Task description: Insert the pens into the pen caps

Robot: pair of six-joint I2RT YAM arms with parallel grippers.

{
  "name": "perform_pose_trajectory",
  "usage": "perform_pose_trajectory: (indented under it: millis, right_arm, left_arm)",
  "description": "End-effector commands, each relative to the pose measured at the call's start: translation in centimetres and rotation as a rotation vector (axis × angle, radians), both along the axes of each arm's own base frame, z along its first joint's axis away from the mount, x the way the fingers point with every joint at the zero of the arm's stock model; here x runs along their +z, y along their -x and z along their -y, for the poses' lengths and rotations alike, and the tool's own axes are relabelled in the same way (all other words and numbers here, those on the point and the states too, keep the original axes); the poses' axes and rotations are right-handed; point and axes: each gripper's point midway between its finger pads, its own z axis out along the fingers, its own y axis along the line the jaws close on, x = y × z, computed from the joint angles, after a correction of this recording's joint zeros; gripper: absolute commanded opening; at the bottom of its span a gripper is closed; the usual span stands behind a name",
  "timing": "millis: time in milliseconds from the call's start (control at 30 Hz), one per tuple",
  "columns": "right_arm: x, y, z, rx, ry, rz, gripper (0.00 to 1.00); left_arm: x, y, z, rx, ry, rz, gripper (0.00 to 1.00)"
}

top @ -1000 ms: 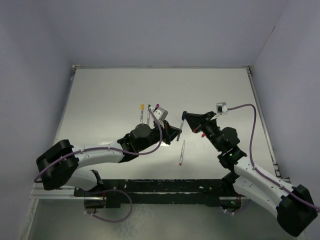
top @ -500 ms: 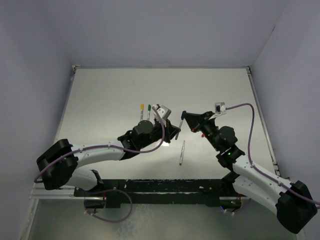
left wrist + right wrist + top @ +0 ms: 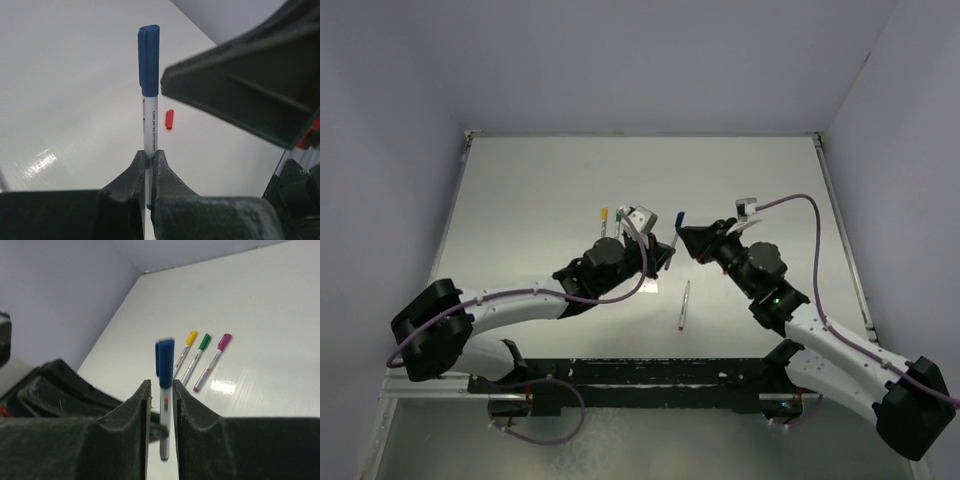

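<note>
My left gripper [image 3: 152,152] is shut on a whitish blue pen [image 3: 150,125] and holds it upright above the table. A blue cap [image 3: 149,60] sits on the pen's top end. In the top view the left gripper [image 3: 665,249] and right gripper [image 3: 686,236] meet at the table's middle, with the blue cap [image 3: 679,215] between them. My right gripper [image 3: 161,384] is open, its fingers on either side of the blue pen [image 3: 165,395] with small gaps. A red cap [image 3: 169,119] lies on the table.
Yellow [image 3: 190,338], green [image 3: 204,342] and magenta [image 3: 224,341] capped pens lie side by side behind the grippers. A whitish pen [image 3: 684,305] lies alone on the table in front of them. The left arm's dark body [image 3: 60,385] fills the right wrist view's left side.
The blue cap has gone from my right gripper's tip onto the pen held by my left gripper. The right gripper has opened, and both grippers have shifted slightly left and farther back.
</note>
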Motion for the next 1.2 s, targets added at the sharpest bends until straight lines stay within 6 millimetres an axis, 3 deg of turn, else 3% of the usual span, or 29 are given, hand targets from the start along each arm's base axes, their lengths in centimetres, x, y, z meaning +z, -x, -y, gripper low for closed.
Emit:
perform_pose_trajectory:
  millis: [0, 167, 300, 533, 833, 967, 1167]
  right_arm:
    - [1.3, 0.8, -0.7, 0.046, 0.084, 0.0, 0.29]
    - [6.5, 0.5, 1.0, -0.029, 0.093, 0.117, 0.39]
    - [7.2, 1.0, 2.6, -0.08, 0.111, 0.118, 0.41]
    - [3.4, 1.4, 5.6, -0.19, 0.224, -0.014, 0.42]
    - [0.5, 2.5, 7.0, -0.218, 0.236, -0.088, 0.42]
    - [-0.1, 2.8, 7.2, -0.221, 0.229, -0.1, 0.42]
    - [-0.3, 2.7, 7.2, -0.225, 0.223, -0.105, 0.42]
  left_arm:
    - [5.5, -3.1, -2.0, 0.158, 0.149, 0.096, 0.0]
    - [-2.2, -3.1, -3.8, 0.214, -0.041, 0.0, 0.0]
    - [-5.8, -4.0, -4.3, 0.264, -0.186, -0.061, 0.0]
    - [-9.5, -7.7, -3.9, 0.338, -0.38, -0.174, 0.0]
    - [-12.5, -12.6, -5.0, 0.412, -0.427, -0.304, 0.0]
    - [-13.2, -13.8, -5.0, 0.42, -0.464, -0.331, 0.0]
    - [-15.1, -14.1, -4.5, 0.402, -0.503, -0.372, 0.06]
